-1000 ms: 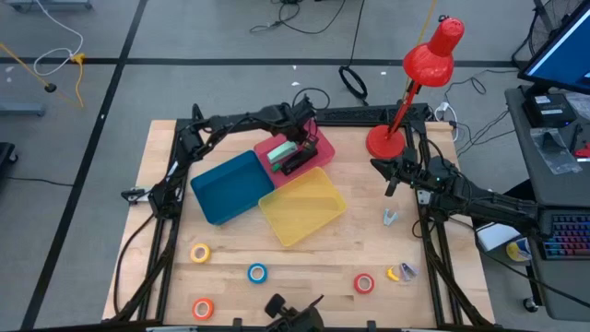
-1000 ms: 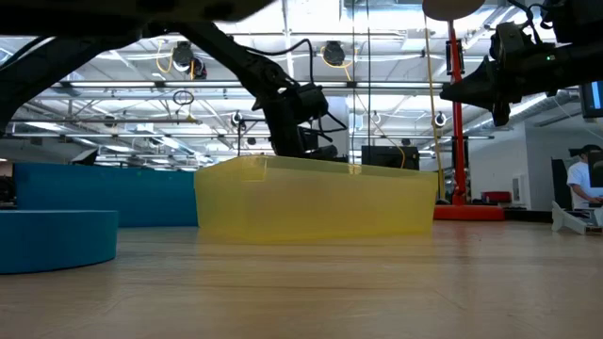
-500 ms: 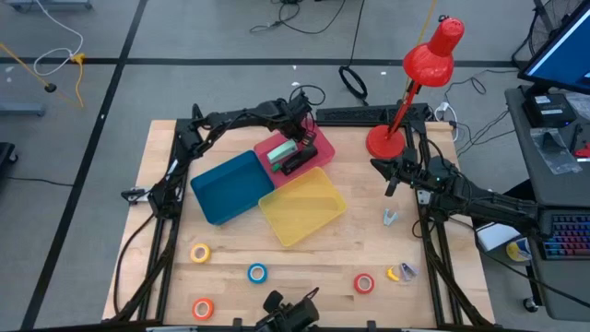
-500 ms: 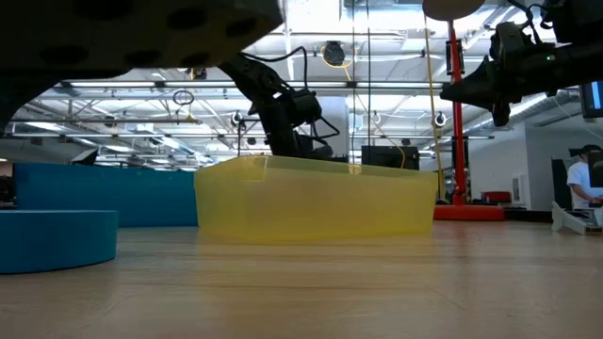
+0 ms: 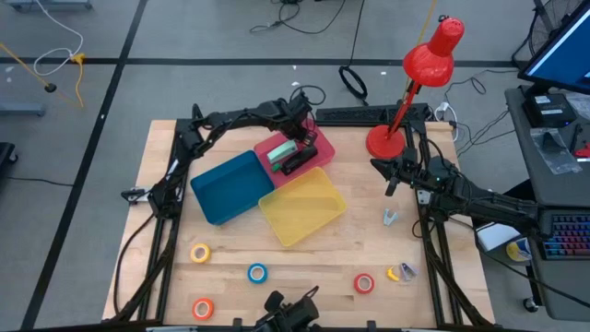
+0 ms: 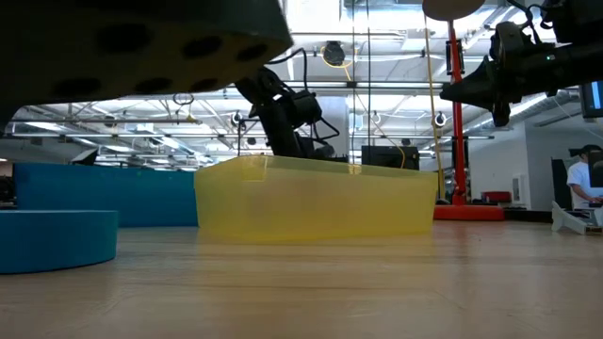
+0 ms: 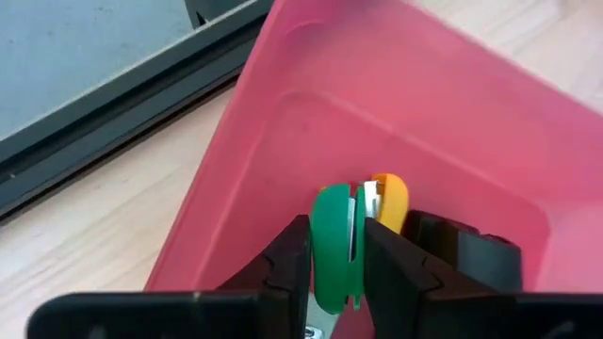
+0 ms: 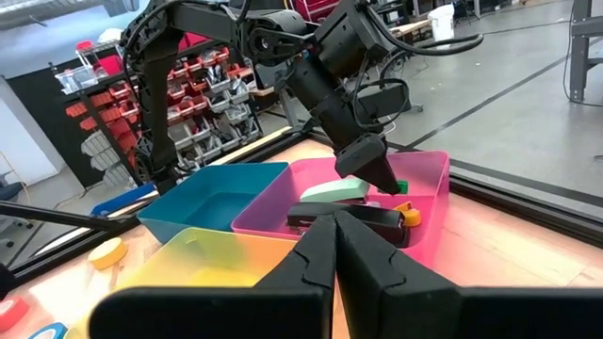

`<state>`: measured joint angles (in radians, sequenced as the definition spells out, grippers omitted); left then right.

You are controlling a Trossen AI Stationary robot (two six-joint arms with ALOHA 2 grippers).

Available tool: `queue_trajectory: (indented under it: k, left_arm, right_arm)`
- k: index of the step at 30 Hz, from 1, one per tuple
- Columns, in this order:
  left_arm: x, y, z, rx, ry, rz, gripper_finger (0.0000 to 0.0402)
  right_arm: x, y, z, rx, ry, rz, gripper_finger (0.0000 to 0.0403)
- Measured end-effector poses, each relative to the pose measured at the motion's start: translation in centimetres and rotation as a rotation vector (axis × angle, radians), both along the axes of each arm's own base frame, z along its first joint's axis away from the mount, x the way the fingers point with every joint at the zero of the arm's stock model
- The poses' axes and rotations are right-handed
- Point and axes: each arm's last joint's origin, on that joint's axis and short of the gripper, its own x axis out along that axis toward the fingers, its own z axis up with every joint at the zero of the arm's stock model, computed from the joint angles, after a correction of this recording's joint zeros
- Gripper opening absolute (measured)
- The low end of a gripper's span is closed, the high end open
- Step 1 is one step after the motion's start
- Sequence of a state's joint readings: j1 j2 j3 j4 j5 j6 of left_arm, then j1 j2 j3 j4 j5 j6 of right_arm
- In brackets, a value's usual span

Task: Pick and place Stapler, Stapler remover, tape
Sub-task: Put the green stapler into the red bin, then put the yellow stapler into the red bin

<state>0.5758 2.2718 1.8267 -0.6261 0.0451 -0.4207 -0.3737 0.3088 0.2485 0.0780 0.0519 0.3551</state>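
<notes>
Left gripper point(image 7: 337, 273) is down in the pink bin point(image 5: 318, 148), fingers closed on a small green item point(image 7: 334, 247). Right gripper point(image 5: 389, 177) waits closed, empty, near the lamp base point(image 5: 383, 142). Four tape rolls point(image 5: 257, 273) lie unplaced along the table's front edge.

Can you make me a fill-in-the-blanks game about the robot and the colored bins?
1. The left claw is reaching into the ____ bin.
2. The bin nearest the tape rolls is ____.
3. The red tape roll lies on the ____, not in a bin.
4. The lamp behind the right claw is ____.

Missing words: pink, yellow, table, red
</notes>
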Motion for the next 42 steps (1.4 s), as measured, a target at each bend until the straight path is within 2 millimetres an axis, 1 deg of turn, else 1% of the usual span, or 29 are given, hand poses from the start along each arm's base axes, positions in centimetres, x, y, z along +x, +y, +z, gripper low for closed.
queue_trajectory:
  k: [6,11,17,21,25,27,30,33,36,39,42]
  left_arm:
    - [-0.2,0.3,-0.1,-0.003,0.001,0.010,0.0127]
    - [-0.6,0.9,-0.1,-0.007,-0.002,0.027,0.0165]
    - [-1.0,1.5,-0.1,-0.085,-0.053,0.043,0.0197]
    - [-1.3,1.6,1.2,-0.160,-0.122,0.064,0.0208]
    - [-1.4,1.0,3.3,-0.193,-0.187,0.035,0.0209]
    - [-1.3,0.1,4.9,-0.187,-0.221,0.006,0.0209]
    - [-1.0,-1.7,7.2,-0.163,-0.257,-0.054,0.0209]
    - [-0.4,-4.0,9.3,-0.131,-0.292,-0.123,0.0209]
    - [0.1,-6.7,11.1,-0.116,-0.322,-0.191,0.0209]
    - [0.9,-9.6,12.3,-0.101,-0.339,-0.252,0.0209]
    - [1.9,-12.6,12.6,-0.091,-0.337,-0.297,0.0209]
  right_arm:
    - [0.0,0.0,0.0,0.002,0.000,0.001,0.0000]
    - [0.0,0.0,0.0,0.001,0.000,0.000,0.0000]
    - [0.0,0.0,0.1,-0.002,-0.008,0.003,0.0000]
    - [0.0,0.0,0.3,-0.011,-0.031,0.010,0.0000]
    - [0.1,0.3,0.5,-0.017,-0.054,0.110,0.0000]
    - [0.2,0.5,0.5,-0.009,-0.057,0.188,0.0000]
    - [0.2,0.8,0.4,0.036,-0.057,0.300,0.0000]
    - [0.2,1.1,0.1,0.110,-0.038,0.394,0.0000]
    - [0.2,1.4,-0.2,0.200,-0.017,0.492,0.0000]
    - [0.1,1.8,-0.5,0.303,0.000,0.598,0.0000]
    - [0.0,2.2,-0.4,0.406,0.004,0.715,0.0000]
